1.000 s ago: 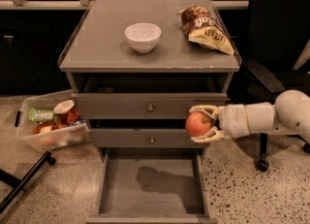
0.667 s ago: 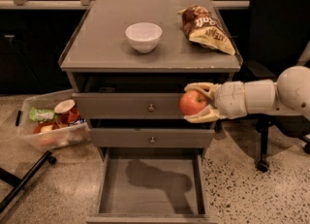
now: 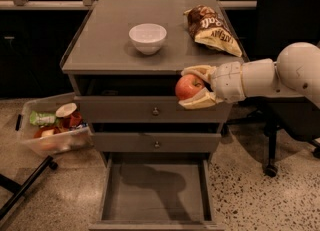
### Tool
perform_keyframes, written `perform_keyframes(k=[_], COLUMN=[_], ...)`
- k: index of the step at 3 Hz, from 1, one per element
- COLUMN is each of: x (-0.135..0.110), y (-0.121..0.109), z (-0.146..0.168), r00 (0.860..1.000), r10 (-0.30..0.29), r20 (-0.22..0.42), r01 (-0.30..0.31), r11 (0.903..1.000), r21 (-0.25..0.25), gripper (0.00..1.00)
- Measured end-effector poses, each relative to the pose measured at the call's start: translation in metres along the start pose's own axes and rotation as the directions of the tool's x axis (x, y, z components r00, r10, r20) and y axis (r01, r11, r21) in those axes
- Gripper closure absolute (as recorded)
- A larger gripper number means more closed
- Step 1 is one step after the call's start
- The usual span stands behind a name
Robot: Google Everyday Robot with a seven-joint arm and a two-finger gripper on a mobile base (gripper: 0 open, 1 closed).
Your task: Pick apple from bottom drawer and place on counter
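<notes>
We see the gripper at the cabinet's front right, its jaws closed on the red-orange apple, one above and one below. The apple hangs just under the front rim of the tabletop. The bottom drawer stands open and bare beneath. We judge that moving inward without rising first could knock the apple or the upper jaw against the rim and loosen the hold. The chip bag lies close by, the white bowl further left. Released near the edge, the round apple could roll off.
</notes>
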State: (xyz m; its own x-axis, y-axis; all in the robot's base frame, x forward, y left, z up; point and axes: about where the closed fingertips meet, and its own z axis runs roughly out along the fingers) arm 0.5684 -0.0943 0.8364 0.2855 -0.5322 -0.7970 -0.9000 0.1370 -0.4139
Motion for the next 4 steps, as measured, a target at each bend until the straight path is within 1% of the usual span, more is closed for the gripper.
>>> perform_keyframes(k=[1,2,3,4], x=[-0.029,-0.102,-0.158,-0.2], y=[-0.012,-0.033,-0.059,-0.068], z=[0.013,0.051,0.095,0.146], r00=[1.0,0.997,0.992,0.987], r10=[-0.007,-0.076,-0.121,-0.159], r20=[-0.027,-0.032,-0.021,-0.037], r01=[0.007,0.074,0.12,0.154], r11=[0.9998,0.9962,0.9902,0.9817], r21=[-0.019,-0.044,-0.072,-0.112], gripper=[1.0,1.0,1.0,1.0])
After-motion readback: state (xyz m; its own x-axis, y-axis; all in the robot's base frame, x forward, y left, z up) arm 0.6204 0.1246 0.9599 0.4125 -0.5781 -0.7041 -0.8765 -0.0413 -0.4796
